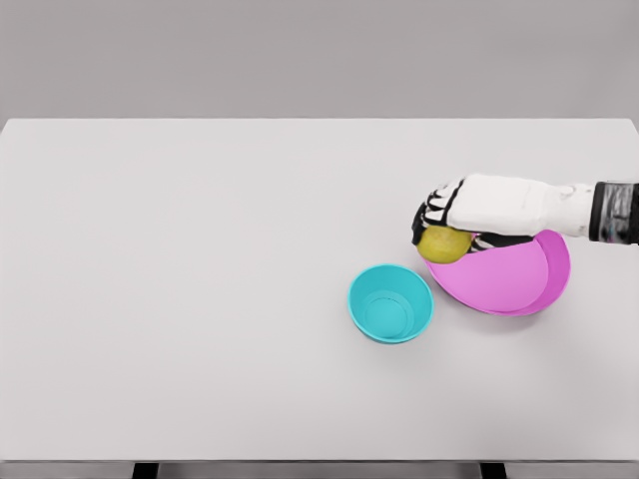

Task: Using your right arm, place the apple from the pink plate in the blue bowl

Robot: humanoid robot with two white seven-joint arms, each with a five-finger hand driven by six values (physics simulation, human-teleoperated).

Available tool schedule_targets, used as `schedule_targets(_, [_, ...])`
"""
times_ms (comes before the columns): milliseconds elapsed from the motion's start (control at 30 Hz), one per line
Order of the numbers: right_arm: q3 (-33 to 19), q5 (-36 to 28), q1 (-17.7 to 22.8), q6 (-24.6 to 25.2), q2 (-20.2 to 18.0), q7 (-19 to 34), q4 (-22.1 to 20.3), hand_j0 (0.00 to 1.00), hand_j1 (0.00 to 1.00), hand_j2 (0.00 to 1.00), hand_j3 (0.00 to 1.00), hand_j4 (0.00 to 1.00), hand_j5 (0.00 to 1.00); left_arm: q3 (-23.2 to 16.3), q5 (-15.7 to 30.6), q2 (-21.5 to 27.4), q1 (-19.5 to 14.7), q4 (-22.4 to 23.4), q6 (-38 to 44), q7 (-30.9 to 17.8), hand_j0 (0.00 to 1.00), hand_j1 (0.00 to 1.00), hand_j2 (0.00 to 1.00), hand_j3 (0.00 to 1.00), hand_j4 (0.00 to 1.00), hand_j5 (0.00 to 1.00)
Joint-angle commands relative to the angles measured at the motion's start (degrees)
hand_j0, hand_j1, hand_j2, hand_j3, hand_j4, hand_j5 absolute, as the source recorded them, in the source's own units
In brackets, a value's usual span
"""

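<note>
Nearest the camera, on the white tabletop (200, 299), stands the blue bowl (390, 303), upright with its mouth open upward, a little below and to the left of the fingers (431, 215) and not touching them. Up and to the right of the bowl is the apple (443, 243), yellow-green, gripped from above by the right hand (479, 207): the dark-jointed fingers curl down over its top and far side, so the fruit shows just beneath them. The apple sits at the left edge of the pink plate (509, 279), and whether it rests on the rim or is lifted just clear of it cannot be told from this view. The plate spreads to the right of and below the fingers, its left rim close to the bowl without meeting it, its near rim looking tipped. Farther right, the white forearm runs level over the plate's far side to the picture's right edge, ending in a dark wrist band.
</note>
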Motion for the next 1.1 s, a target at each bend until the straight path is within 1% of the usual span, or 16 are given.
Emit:
schedule_targets(0, [0.2, -0.3, 0.0, 0.2, 0.0, -0.1, -1.7, 0.45, 0.45, 0.45, 0.45, 0.45, 0.45, 0.0, 0.0, 0.0, 0.0, 0.0, 0.0, 0.0, 1.0, 1.0, 1.0, 1.0, 1.0, 1.0])
schedule_targets(167, [0.2, -0.2, 1.4, 0.2, 0.0, -0.1, -4.9, 0.46, 0.46, 0.46, 0.46, 0.46, 0.46, 0.0, 0.0, 0.0, 0.0, 0.0, 0.0, 0.0, 1.0, 1.0, 1.0, 1.0, 1.0, 1.0])
schedule_targets(200, [0.3, -0.2, 2.2, 0.2, 0.1, -0.1, -5.6, 0.45, 0.45, 0.45, 0.45, 0.45, 0.45, 0.0, 0.0, 0.0, 0.0, 0.0, 0.0, 0.0, 1.0, 1.0, 1.0, 1.0, 1.0, 1.0])
schedule_targets(333, [0.9, -0.2, 3.4, 0.2, 0.5, -0.1, -5.6, 0.46, 0.46, 0.46, 0.46, 0.46, 0.46, 0.0, 0.0, 0.0, 0.0, 0.0, 0.0, 0.0, 1.0, 1.0, 1.0, 1.0, 1.0, 1.0])
schedule_targets(400, [2.4, -0.1, 3.3, 0.2, 0.8, -0.1, -5.6, 0.46, 0.46, 0.46, 0.46, 0.46, 0.46, 0.0, 0.0, 0.0, 0.0, 0.0, 0.0, 0.0, 1.0, 1.0, 1.0, 1.0, 1.0, 1.0])
schedule_targets(633, [3.0, 0.9, 3.3, 0.2, 3.5, -0.1, -5.6, 0.46, 0.46, 0.46, 0.46, 0.46, 0.46, 0.0, 0.0, 0.0, 0.0, 0.0, 0.0, 0.0, 1.0, 1.0, 1.0, 1.0, 1.0, 1.0])
schedule_targets(800, [3.4, 1.9, 3.2, 0.2, 3.7, -0.1, -5.3, 0.47, 0.47, 0.47, 0.47, 0.47, 0.47, 0.0, 0.0, 0.0, 0.0, 0.0, 0.0, 0.0, 1.0, 1.0, 1.0, 1.0, 1.0, 1.0])
schedule_targets(833, [3.3, 1.9, 3.1, 0.2, 3.7, -0.1, -5.3, 0.54, 0.54, 0.54, 0.54, 0.54, 0.54, 0.0, 0.0, 0.0, 0.0, 0.0, 0.0, 0.0, 1.0, 1.0, 1.0, 1.0, 1.0, 1.0])
schedule_targets(867, [3.4, 1.8, 3.2, 0.2, 3.9, -0.1, -5.3, 0.9, 0.9, 0.9, 0.9, 0.9, 0.9, 0.0, 0.0, 0.0, 0.0, 0.0, 0.0, 0.0, 1.0, 1.0, 1.0, 1.0, 1.0, 1.0])
schedule_targets(900, [3.3, 1.8, 3.2, 0.2, 3.9, -0.1, -5.3, 1.0, 1.0, 1.0, 1.0, 1.0, 1.0, 0.0, 0.0, 0.0, 0.0, 0.0, 0.0, 0.0, 1.0, 1.0, 1.0, 1.0, 1.0, 1.0])
schedule_targets(1067, [3.4, 1.8, 3.2, 0.2, 3.9, -0.1, -5.3, 1.0, 1.0, 1.0, 1.0, 1.0, 1.0, 0.0, 0.0, 0.0, 0.0, 0.0, 0.0, 0.0, 1.0, 1.0, 1.0, 1.0, 1.0, 1.0])
